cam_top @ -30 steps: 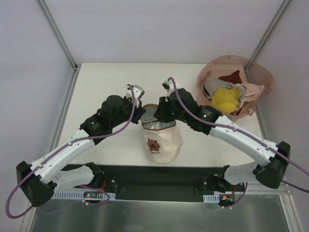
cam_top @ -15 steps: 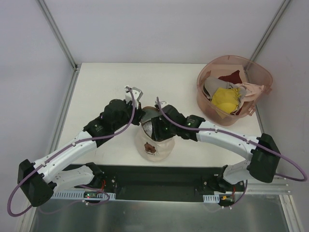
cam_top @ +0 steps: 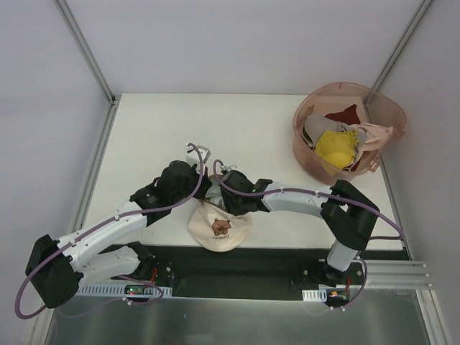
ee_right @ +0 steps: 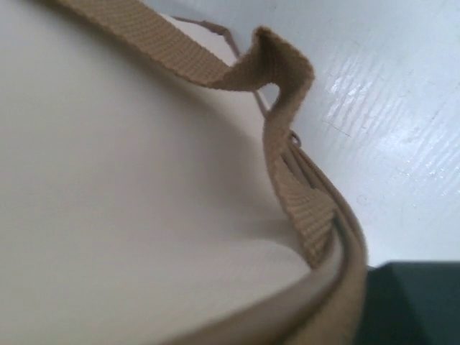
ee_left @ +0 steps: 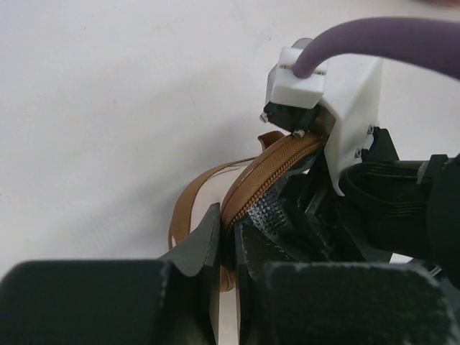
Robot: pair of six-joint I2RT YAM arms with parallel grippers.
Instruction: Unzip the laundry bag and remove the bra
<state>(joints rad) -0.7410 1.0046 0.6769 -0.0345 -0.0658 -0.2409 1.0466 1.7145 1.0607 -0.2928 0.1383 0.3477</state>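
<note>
Bag [cam_top: 219, 228] slumping flat, pulled nearer — left gripper [ee_left: 228, 233] clamping zipper trim [ee_left: 269, 169], right gripper [cam_top: 231, 198] jaws: cannot tell — already unzipped, bra unseen.

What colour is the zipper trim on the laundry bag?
Golden-brown; the zipper trim shows best in the left wrist view.

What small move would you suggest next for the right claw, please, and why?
Probably feel inside for the bra with the right claw: the left claw pinches the brown zipper trim of the laundry bag, and the zipper looks open.
</note>
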